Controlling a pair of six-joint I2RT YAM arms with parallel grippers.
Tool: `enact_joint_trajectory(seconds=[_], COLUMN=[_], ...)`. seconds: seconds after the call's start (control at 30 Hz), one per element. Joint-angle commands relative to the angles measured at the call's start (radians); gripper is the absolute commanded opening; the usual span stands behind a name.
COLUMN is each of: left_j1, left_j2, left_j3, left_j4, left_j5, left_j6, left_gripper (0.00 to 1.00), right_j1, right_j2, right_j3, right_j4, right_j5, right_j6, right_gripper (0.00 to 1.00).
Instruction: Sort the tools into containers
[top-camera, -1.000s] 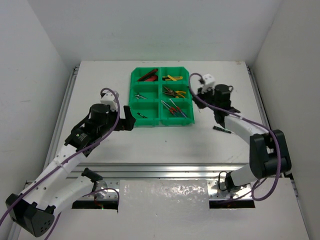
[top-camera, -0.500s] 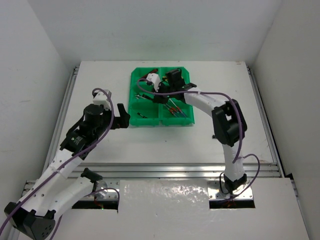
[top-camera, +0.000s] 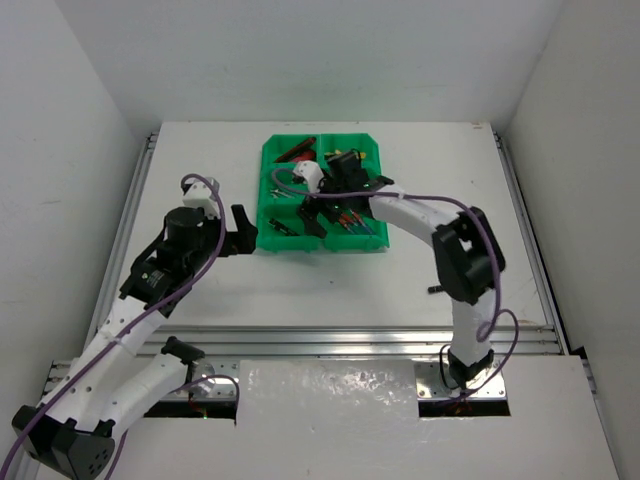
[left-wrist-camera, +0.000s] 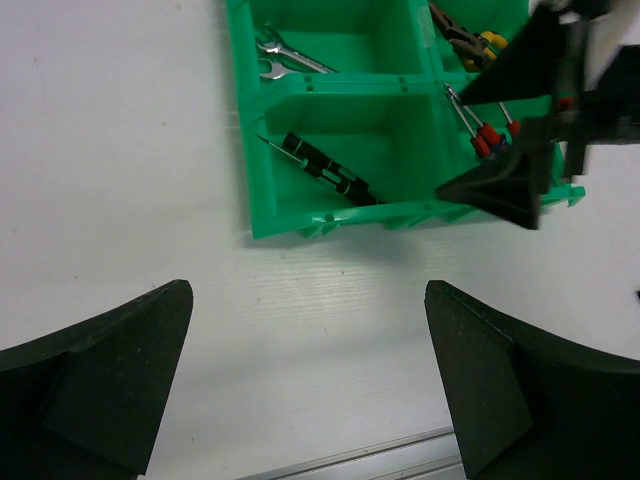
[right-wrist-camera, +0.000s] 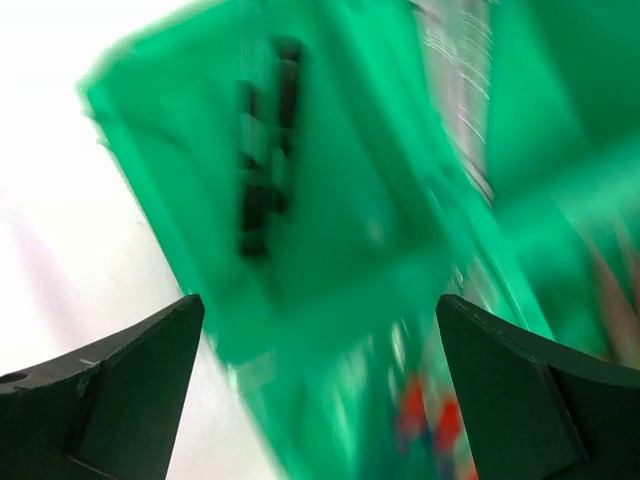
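Plainly, nothing is grasped by either gripper. The left gripper (left-wrist-camera: 310, 385) is spread wide beside the near-left corner of the green tray (left-wrist-camera: 330, 215), without touching it. The right gripper (right-wrist-camera: 320, 390) is likewise opened wide above the tray's near row, where a black-handled screwdriver (left-wrist-camera: 322, 170) is laid in the left bin.

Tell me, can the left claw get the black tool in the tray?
Probably yes. The left claw is open, facing the tray, and the black tool lies uncovered. The right claw hovers close, though.
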Motion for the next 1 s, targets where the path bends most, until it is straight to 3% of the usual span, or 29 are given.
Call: enact_joint_trajectory(seconds=[0.0,0.03,0.07,0.2,0.23,0.3,0.43,0.57,0.63,0.8,0.97], left_j1=[0.011,0.011,0.012,0.012,0.012,0.012,0.012,0.011,0.009,0.006,0.005], left_j2=[0.001,0.001,0.007,0.013,0.014,0.009,0.001,0.004,0.006,-0.003,-0.005], left_j3=[-0.002,-0.002,-0.001,0.001,0.001,0.001,-0.001,-0.002,-0.002,-0.004,-0.004], left_j4=[0.045,0.044,0.041,0.041,0.042,0.044,0.044,0.047,0.048,0.048,0.050], left_j5=[0.008,0.006,0.005,0.029,0.043,0.046,0.054,0.079,0.091,0.100,0.103], left_j6=[0.002,0.002,0.000,0.002,0.003,0.003,0.002,0.003,0.003,0.005,0.005], left_gripper=[1.00,1.00,1.00,1.00,1.00,1.00,1.00,1.00,1.00,1.00,1.00], right_j1=[-0.038,-0.055,-0.130,-0.198,-0.200,-0.203,-0.203,-0.203,-0.203,-0.247,-0.348], right_j2=[-0.231,-0.315,-0.429,-0.564,-0.594,-0.676,-0.805,-0.917,-0.960,-0.964,-0.898], right_j3=[-0.115,-0.148,-0.260,-0.445,-0.522,-0.571,-0.684,-0.752,-0.772,-0.840,-0.918], right_j4=[0.002,-0.043,-0.212,-0.301,-0.330,-0.411,-0.598,-0.706,-0.815,-0.812,-0.697], right_j5=[0.348,0.428,0.597,0.758,0.874,0.974,1.025,1.066,1.111,1.114,1.050], right_j6=[0.206,0.364,0.627,0.833,0.873,1.074,1.457,1.675,1.830,1.849,1.772], right_gripper=[0.99,0.99,0.99,0.99,0.99,0.99,0.98,0.95,0.87,0.84,0.84])
